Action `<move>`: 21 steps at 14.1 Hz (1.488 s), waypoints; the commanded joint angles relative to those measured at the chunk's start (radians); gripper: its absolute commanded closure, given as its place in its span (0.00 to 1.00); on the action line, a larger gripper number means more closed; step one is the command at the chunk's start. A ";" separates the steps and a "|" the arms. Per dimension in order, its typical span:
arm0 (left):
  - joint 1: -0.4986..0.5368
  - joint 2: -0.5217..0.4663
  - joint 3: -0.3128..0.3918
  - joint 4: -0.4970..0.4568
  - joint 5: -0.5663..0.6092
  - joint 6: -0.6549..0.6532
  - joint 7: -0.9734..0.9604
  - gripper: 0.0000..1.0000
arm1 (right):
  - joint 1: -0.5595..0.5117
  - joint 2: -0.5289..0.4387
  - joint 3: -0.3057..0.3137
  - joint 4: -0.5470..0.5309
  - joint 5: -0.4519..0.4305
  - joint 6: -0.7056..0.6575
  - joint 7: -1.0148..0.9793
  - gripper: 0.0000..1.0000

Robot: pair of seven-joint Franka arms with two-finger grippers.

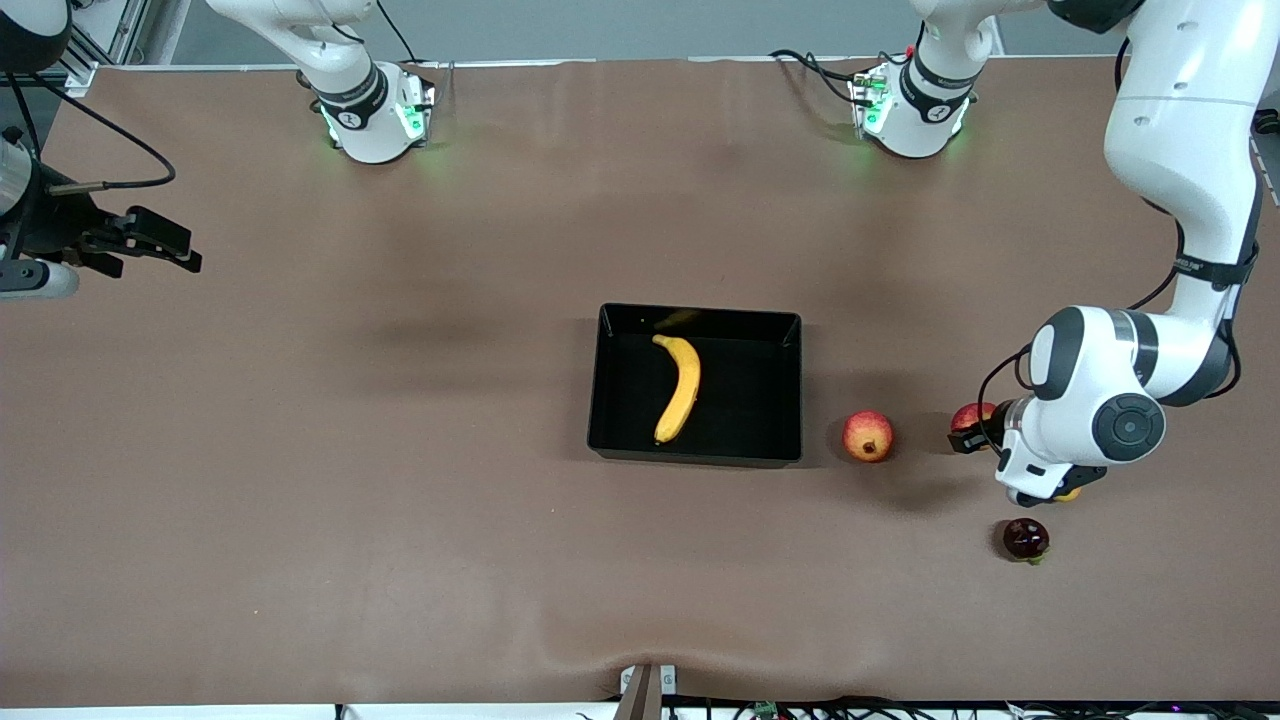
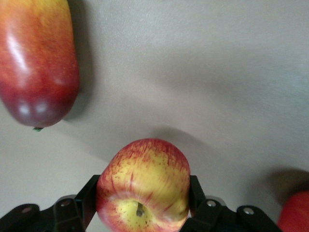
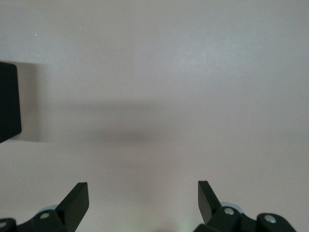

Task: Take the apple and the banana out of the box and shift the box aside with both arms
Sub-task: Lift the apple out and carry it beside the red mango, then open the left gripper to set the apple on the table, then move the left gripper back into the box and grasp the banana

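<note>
The box, a glossy black tray, sits mid-table with the yellow banana lying inside it. The apple, red streaked with yellow and stem toward the camera, is clamped between the black fingers of my left gripper. In the front view that left gripper and apple are low over the table, toward the left arm's end from the box. My right gripper hangs open and empty over the right arm's end of the table; the right gripper has only bare table between its fingers.
A round red-yellow fruit lies between the box and the held apple. A dark red fruit sits nearer the front camera. A bit of something yellow peeks from under the left wrist. A long red-yellow fruit shows in the left wrist view.
</note>
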 commanded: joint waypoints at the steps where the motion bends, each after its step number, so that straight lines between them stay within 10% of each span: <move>1: 0.005 0.001 -0.010 -0.010 0.020 0.026 -0.003 0.81 | 0.008 -0.008 0.000 -0.007 0.012 -0.004 0.015 0.00; 3: 0.001 -0.002 -0.010 -0.010 0.020 0.028 -0.016 0.01 | 0.010 -0.007 -0.001 -0.007 0.012 -0.001 0.015 0.00; 9: -0.024 -0.142 -0.031 0.006 0.020 -0.056 -0.025 0.00 | 0.010 -0.008 -0.001 -0.004 0.012 0.000 0.013 0.00; 13: -0.077 -0.222 -0.171 0.013 0.018 -0.139 -0.049 0.00 | 0.016 -0.008 0.000 0.008 0.011 0.000 0.013 0.00; 21: -0.399 -0.066 -0.237 0.079 0.086 -0.016 -0.263 0.06 | 0.010 0.004 -0.001 0.028 -0.026 -0.006 0.010 0.00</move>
